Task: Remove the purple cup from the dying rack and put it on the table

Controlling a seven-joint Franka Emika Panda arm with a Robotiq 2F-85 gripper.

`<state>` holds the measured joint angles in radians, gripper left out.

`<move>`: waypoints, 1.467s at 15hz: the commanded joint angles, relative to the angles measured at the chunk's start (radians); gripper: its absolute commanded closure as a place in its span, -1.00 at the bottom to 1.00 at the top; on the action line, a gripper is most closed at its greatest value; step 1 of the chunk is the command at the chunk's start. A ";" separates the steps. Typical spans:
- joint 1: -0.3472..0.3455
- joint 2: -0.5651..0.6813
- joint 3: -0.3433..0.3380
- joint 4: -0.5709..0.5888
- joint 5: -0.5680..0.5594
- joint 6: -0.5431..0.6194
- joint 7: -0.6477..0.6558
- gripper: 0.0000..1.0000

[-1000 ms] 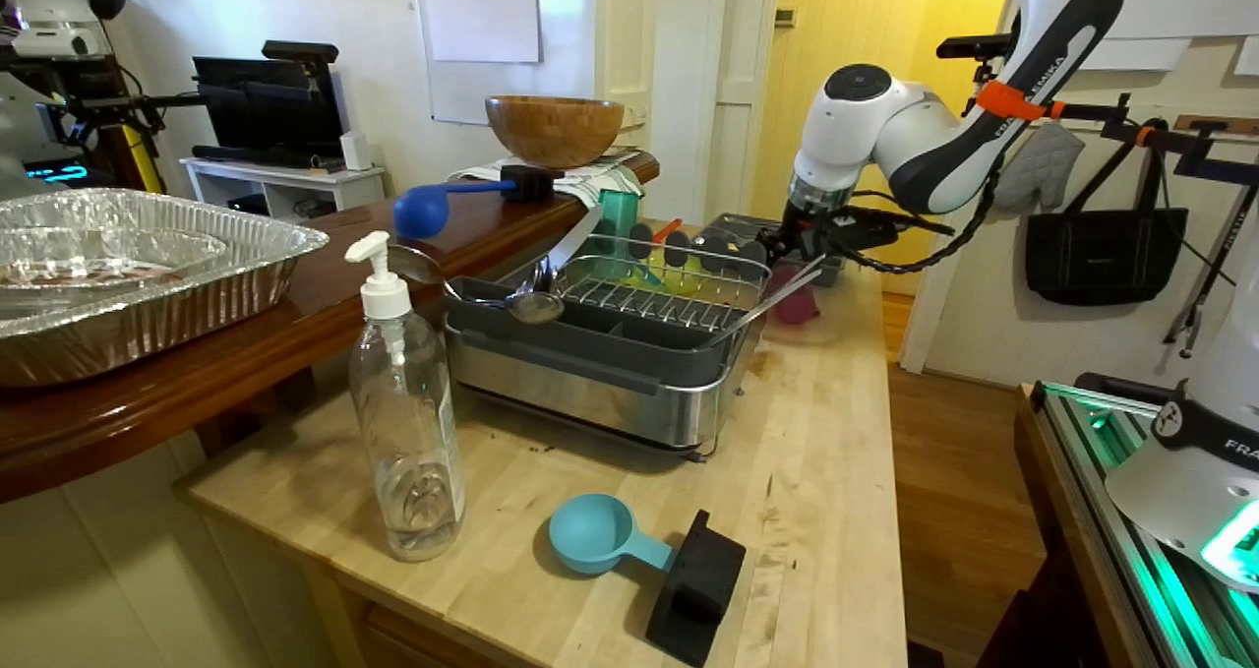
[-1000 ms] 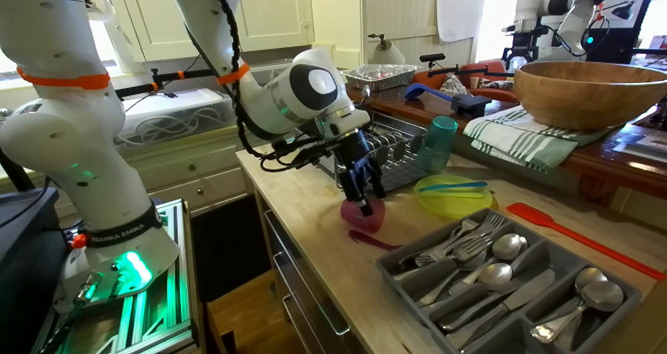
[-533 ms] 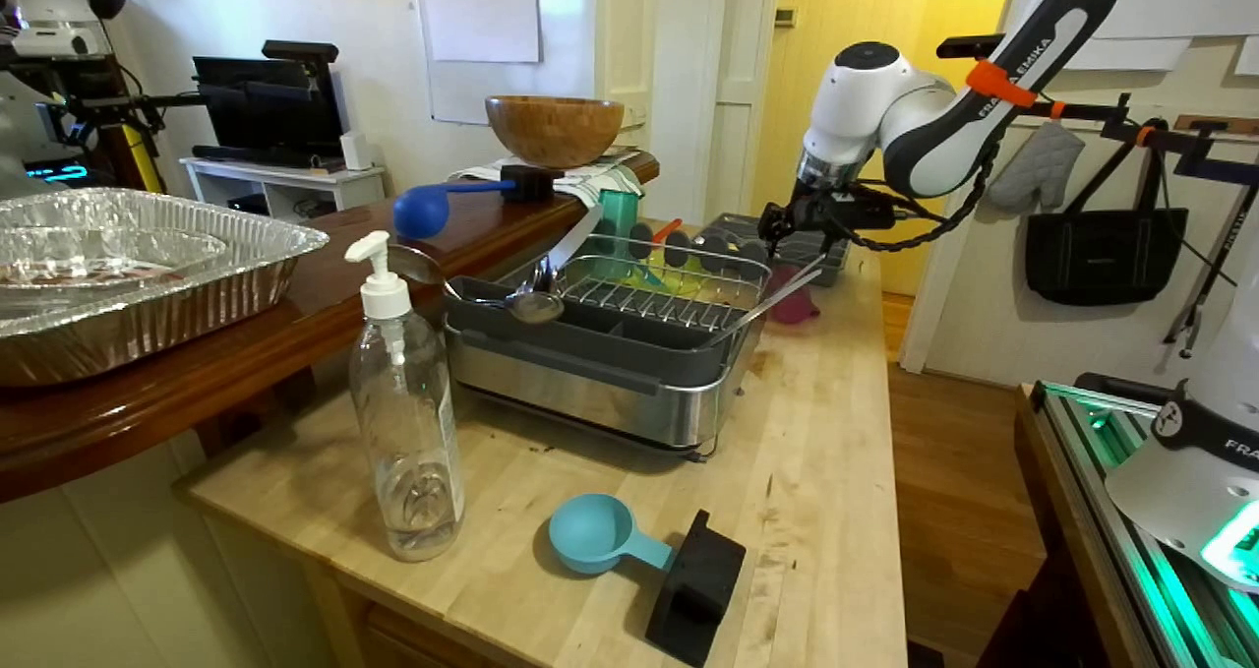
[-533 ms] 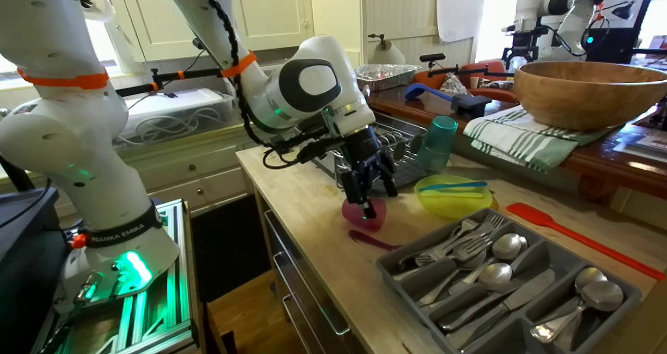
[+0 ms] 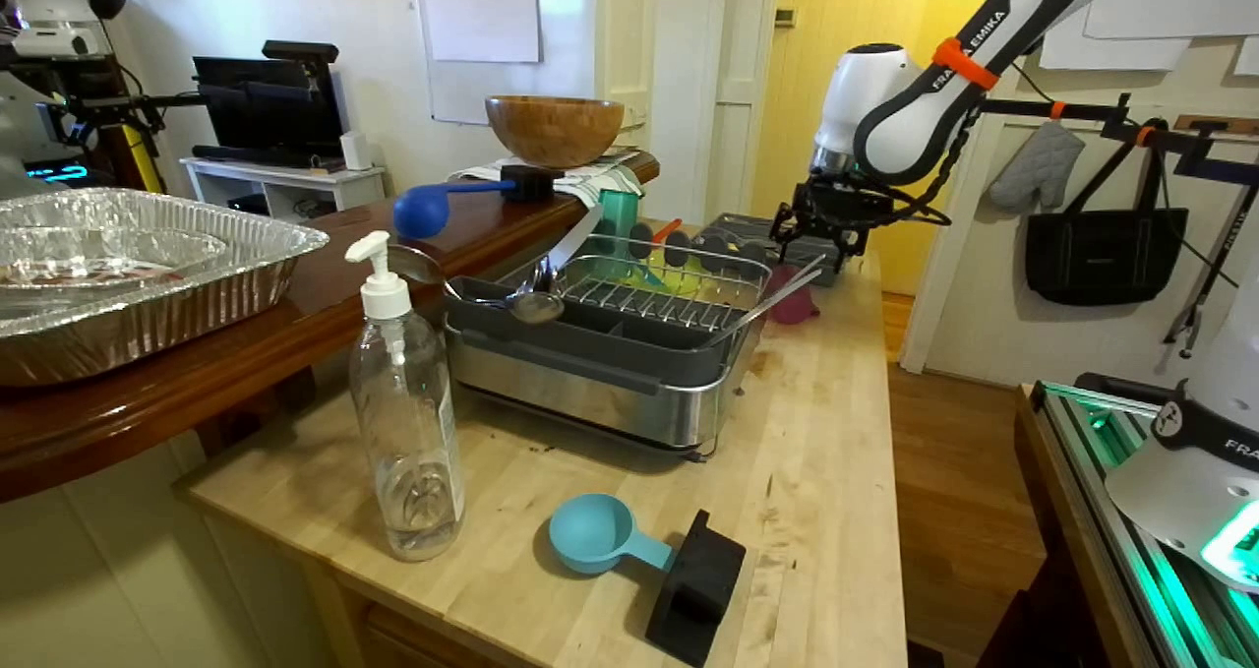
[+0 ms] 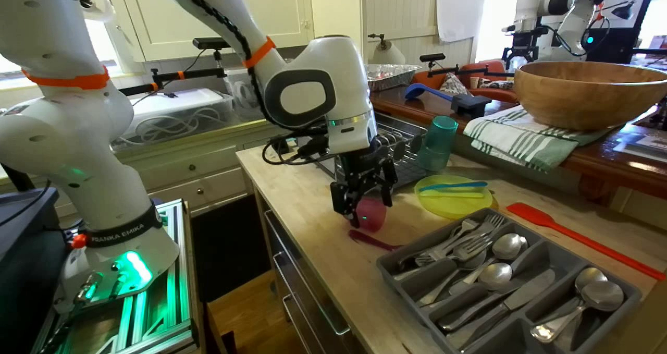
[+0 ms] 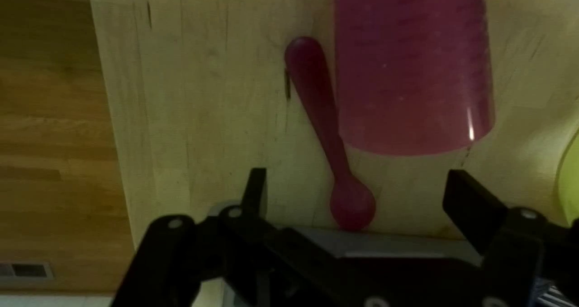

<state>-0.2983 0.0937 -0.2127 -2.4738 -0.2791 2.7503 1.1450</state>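
Wood tbl [image 7: 203,117]; magenta cup [image 7: 414,76] on side just past fingertips [image 7: 256,190] (wrist view); gripper [image 7: 357,178] spread wide, w/ nil held.

I work in a kitchen and robot lab in one. In an exterior view, cream cupboards [image 6: 273,12] show at eleven o'clock, drawers [image 6: 172,170] at nine, a loaded cutlery tray [image 6: 565,265] at four, and, towards three, a wooden salad bowl [image 6: 589,98] and a striped dish towel [image 6: 516,133]. In an exterior view, a dish-drying rack [image 5: 570,393] holds the centre and an oven mitt [image 5: 1038,168] hangs at two. The lab side, in an exterior view, is my Franka base [image 6: 117,260] at eight on its rail frame [image 6: 186,276], and another robot arm [image 6: 527,10] near two.
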 commanded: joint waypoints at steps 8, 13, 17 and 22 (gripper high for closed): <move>-0.013 0.044 -0.056 0.239 0.422 -0.415 -0.430 -1.00; -0.010 0.105 -0.070 0.325 0.411 -0.605 -0.516 -1.00; -0.008 0.161 -0.076 0.373 0.412 -0.669 -0.529 -1.00; -0.012 0.215 -0.079 0.406 0.465 -0.655 -0.505 -1.00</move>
<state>-0.3131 0.2592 -0.2788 -2.1143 0.1253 2.1169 0.6439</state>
